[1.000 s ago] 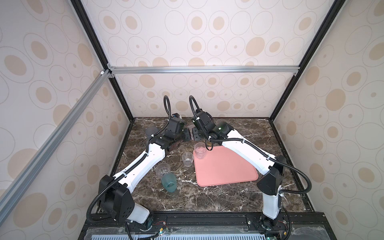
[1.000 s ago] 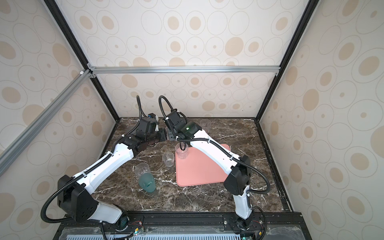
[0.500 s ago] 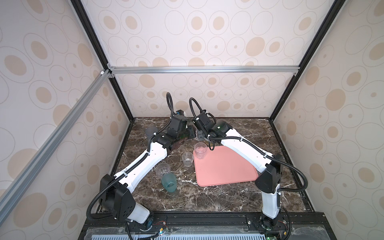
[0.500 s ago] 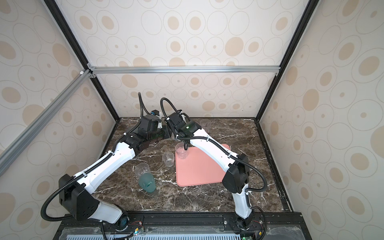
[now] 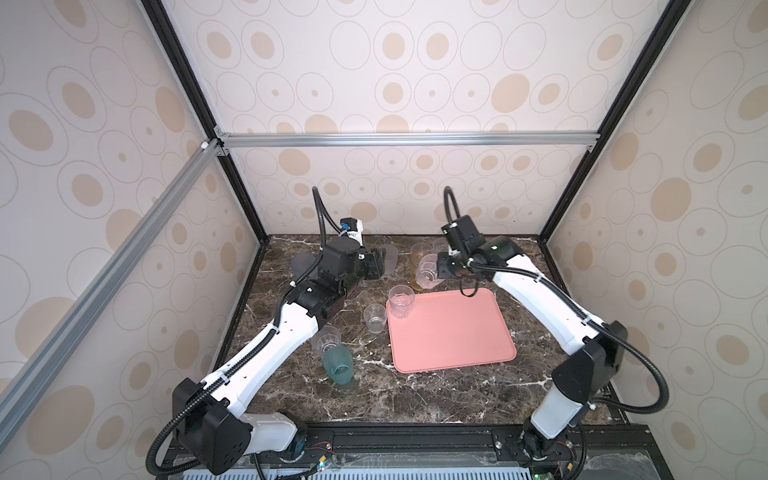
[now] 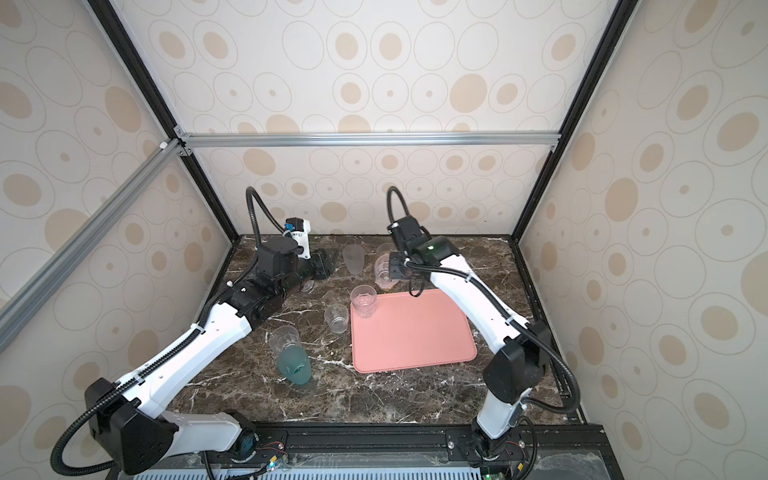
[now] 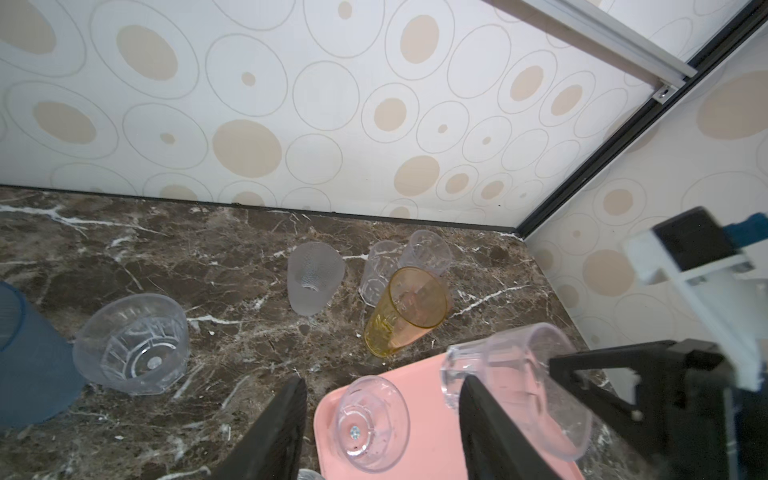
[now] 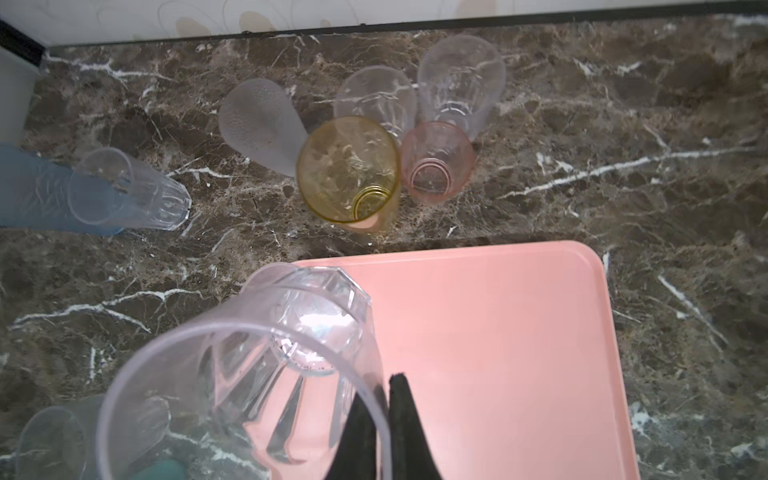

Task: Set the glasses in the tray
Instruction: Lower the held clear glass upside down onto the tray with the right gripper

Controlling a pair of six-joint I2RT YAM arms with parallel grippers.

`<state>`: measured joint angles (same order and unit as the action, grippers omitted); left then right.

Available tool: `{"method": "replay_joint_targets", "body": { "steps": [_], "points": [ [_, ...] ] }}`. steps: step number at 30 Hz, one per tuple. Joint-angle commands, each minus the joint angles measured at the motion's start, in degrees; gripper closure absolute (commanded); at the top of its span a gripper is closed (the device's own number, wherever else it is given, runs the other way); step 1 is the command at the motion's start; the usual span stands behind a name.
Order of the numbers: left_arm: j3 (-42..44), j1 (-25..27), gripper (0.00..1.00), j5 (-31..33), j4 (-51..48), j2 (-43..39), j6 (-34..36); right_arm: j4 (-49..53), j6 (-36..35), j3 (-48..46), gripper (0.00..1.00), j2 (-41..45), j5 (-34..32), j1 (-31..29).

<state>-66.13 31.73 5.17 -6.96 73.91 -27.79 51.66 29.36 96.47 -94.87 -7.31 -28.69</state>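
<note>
Over the tray's (image 5: 451, 332) upper left corner in a top view, we find the right gripper (image 8: 384, 399) clenched on a clear tumbler's (image 8: 249, 374) rim (mid-carry, we judge); next comes lowering it upright beside the standing glass (image 5: 401, 301). The left gripper (image 7: 382, 382) gapes, empty.

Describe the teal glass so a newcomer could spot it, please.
Find the pink tray on the table. Left of its near corner sit a clear glass and the teal glass. The teal one is nearer the front, and the only green one.
</note>
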Motion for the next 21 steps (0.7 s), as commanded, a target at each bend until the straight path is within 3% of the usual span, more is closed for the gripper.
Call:
{"method": "replay_joint_targets", "body": {
  "steps": [1,12,21],
  "points": [
    [5.56,0.16,0.41,1.97,10.43,-1.34,5.03,0.00,2.14,-5.91,0.97,1.66,7.57,1.38],
    [10.33,0.16,0.40,0.28,14.73,2.60,4.64,-6.74,2.29,-9.26,0.98,-6.49,6.28,1.60],
    [11.11,0.19,0.40,-0.42,15.05,3.87,3.32,-7.57,1.17,-7.62,0.99,-12.29,0.30,-0.35]
  ]
}}
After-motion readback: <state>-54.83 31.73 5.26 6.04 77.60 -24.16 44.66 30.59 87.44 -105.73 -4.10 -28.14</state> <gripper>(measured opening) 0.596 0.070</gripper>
